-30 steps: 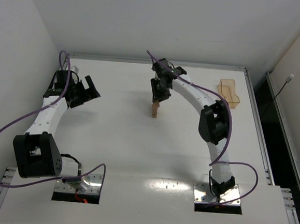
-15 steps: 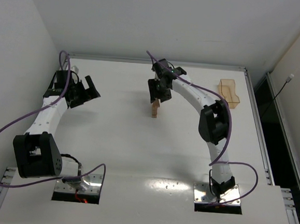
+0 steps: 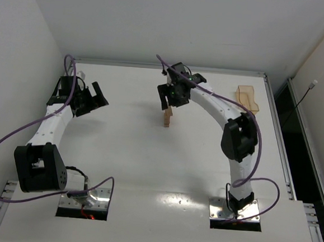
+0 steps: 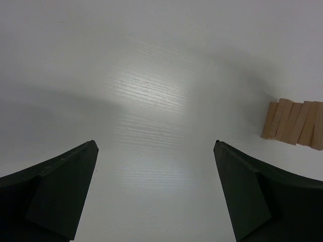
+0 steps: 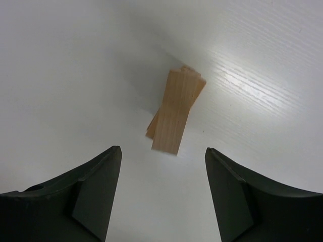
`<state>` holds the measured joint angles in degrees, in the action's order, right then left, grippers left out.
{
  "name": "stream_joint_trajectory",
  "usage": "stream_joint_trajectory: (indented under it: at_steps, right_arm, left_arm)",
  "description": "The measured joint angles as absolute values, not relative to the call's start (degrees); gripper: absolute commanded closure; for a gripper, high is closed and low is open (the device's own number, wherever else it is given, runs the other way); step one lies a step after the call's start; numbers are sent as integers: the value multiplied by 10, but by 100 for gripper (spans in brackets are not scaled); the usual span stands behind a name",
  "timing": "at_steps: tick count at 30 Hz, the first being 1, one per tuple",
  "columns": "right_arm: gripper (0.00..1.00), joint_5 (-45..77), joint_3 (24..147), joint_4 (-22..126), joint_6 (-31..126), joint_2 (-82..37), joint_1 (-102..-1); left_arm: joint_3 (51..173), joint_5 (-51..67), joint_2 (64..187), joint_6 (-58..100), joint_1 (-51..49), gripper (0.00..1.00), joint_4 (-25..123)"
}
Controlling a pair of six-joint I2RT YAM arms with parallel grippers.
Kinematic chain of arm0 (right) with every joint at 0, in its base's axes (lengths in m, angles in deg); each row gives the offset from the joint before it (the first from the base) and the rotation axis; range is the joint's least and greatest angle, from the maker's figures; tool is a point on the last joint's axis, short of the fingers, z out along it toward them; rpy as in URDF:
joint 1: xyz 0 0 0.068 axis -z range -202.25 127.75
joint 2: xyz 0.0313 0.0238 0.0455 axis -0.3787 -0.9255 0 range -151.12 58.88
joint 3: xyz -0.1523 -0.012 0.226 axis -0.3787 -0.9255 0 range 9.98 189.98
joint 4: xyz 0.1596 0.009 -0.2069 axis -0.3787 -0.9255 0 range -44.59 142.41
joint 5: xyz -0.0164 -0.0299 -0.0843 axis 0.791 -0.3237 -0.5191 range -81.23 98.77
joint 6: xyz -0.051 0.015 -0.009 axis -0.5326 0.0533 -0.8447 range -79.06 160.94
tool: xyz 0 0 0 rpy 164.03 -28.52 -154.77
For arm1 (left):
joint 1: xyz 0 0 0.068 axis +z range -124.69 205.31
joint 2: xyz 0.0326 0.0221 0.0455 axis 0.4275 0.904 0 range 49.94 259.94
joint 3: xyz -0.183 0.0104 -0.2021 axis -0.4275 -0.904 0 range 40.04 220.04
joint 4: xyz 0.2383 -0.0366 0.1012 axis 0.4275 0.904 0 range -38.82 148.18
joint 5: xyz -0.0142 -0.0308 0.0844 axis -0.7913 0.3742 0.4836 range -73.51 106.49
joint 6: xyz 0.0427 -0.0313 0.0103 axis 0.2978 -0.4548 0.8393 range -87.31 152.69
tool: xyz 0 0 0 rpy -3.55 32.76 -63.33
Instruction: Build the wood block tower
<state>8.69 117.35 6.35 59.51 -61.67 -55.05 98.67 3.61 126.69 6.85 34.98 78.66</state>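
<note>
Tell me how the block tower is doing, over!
Left gripper open, empty. Right gripper open above wood block tower. Tower upright, untouched. Nothing in the way.

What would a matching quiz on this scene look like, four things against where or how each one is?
Things:
1. left gripper
2. right gripper
3. tower
4. orange tray

Places or states:
A. at the far right of the table
B. open, poised just above the tower
C. open at the left side, nothing between its fingers
D. standing mid-table, free of both grippers

Pairs: 1-C, 2-B, 3-D, 4-A
</note>
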Motion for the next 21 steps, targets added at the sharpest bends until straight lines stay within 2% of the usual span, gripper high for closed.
stream_joint_trajectory:
  at_steps: [8,12,17,21]
  right_arm:
    - [30,90,1033,123,513,-396,-556]
    - [29,85,924,156,471,-306,-523]
    - [29,70,774,167,439,-279,-435]
    - [32,63,727,155,424,-282,-369]
  left_arm:
    - [987,29,1267,118,334,0,789]
    - [984,42,1267,145,309,0,787]
    - [964,51,1267,162,297,0,786]
    - [962,60,1271,177,290,0,787]
